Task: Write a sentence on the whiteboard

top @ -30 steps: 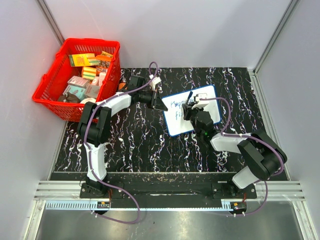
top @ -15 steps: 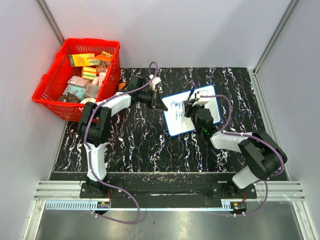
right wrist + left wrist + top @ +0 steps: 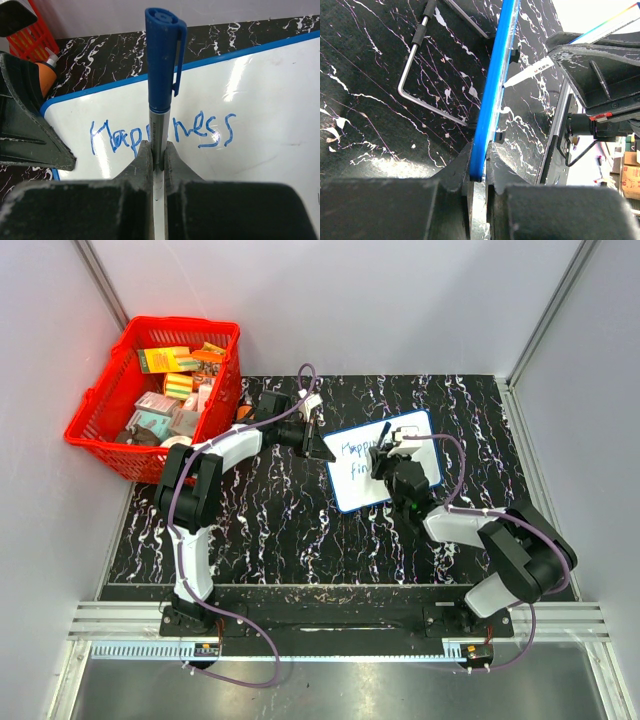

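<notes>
The whiteboard [image 3: 420,445] lies tilted on the black marbled mat, white with a thin blue rim. My left gripper [image 3: 326,452] is shut on its left edge; in the left wrist view the blue rim [image 3: 492,95] runs edge-on between the jaws [image 3: 479,167]. My right gripper [image 3: 385,462] is shut on a blue-capped marker [image 3: 161,80], held upright over the board's middle. The sentence [image 3: 165,132] shows as blue handwriting: "Happiness" in the right wrist view, with the start of a second line [image 3: 360,471] in the top view. The marker's tip shows at the board's surface.
A red basket [image 3: 110,435] full of small boxes stands at the back left. An orange-bodied object [image 3: 39,80] lies by the basket's edge. A bent metal rod [image 3: 410,75] shows under the board. Grey walls close in the mat.
My right gripper with the marker has shifted slightly over the board's middle. The second line of writing has grown a little. The left arm has not moved.
</notes>
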Available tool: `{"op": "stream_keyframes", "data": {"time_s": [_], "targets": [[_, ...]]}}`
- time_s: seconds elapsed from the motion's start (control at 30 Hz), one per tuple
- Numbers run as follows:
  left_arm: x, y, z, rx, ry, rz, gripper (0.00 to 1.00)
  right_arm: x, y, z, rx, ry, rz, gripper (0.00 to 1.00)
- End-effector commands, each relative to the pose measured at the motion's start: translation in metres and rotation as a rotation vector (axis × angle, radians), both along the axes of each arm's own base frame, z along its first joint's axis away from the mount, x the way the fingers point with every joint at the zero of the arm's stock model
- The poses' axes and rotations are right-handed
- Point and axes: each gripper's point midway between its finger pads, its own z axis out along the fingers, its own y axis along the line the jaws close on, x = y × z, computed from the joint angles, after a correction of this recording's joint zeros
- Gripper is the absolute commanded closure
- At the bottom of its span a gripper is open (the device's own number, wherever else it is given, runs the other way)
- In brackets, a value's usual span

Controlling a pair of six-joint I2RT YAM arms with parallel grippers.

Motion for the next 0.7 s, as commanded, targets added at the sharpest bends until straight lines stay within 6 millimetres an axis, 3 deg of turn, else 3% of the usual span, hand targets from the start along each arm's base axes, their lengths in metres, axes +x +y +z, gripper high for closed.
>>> {"op": "stream_keyframes", "data": {"time_s": [0.0,0.3,0.67], "targets": [[0.003,0.021,-0.063,0.239,-0.051,0.063,1.0,-0.004,-0.007,-0.004,-0.001,0.016,-0.014,1.0],[0.001,0.022,-0.064,0.242,-0.048,0.062,1.0,-0.002,-0.013,0.042,0.053,-0.075,-0.039,1.0],[0.002,0.021,-0.062,0.24,-0.057,0.06,1.0,0.014,-0.023,0.031,0.074,-0.04,-0.058,1.0]]}}
